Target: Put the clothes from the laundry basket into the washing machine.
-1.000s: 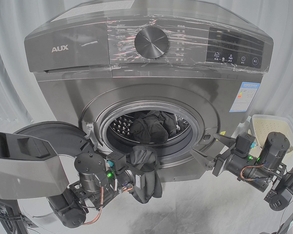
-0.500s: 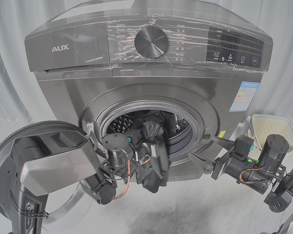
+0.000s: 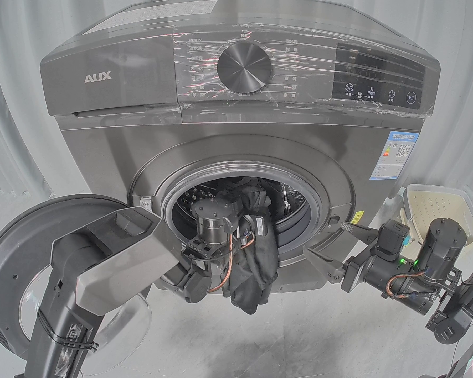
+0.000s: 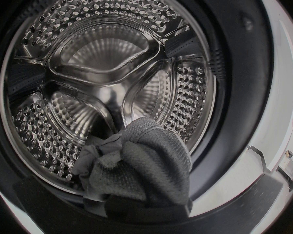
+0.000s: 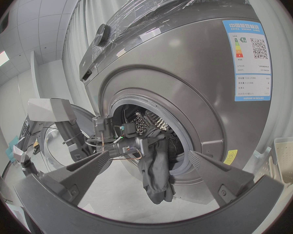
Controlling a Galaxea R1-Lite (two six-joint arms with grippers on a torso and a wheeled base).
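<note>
left gripper (image 3: 245, 201) is at the mouth of the washing machine (image 3: 115, 148), pinching a dark garment (image 3: 255, 269). the bunched top is just inside the mouth and the long tail hangs outside over the lower lip. the right gripper (image 3: 328, 240), spread and empty, sits right of the mouth, near the laundry basket (image 3: 441, 206). my recommendation: carry the grip deeper into the drum (image 4: 104, 59) before release, so the tail clears the lip and cannot slide out.

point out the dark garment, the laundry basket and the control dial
dark garment (image 3: 256, 274): head view, on its hanging lower fold.
laundry basket (image 3: 437, 203): head view, on its perforated inner wall.
control dial (image 3: 244, 68): head view, at the centre of its face.
</note>
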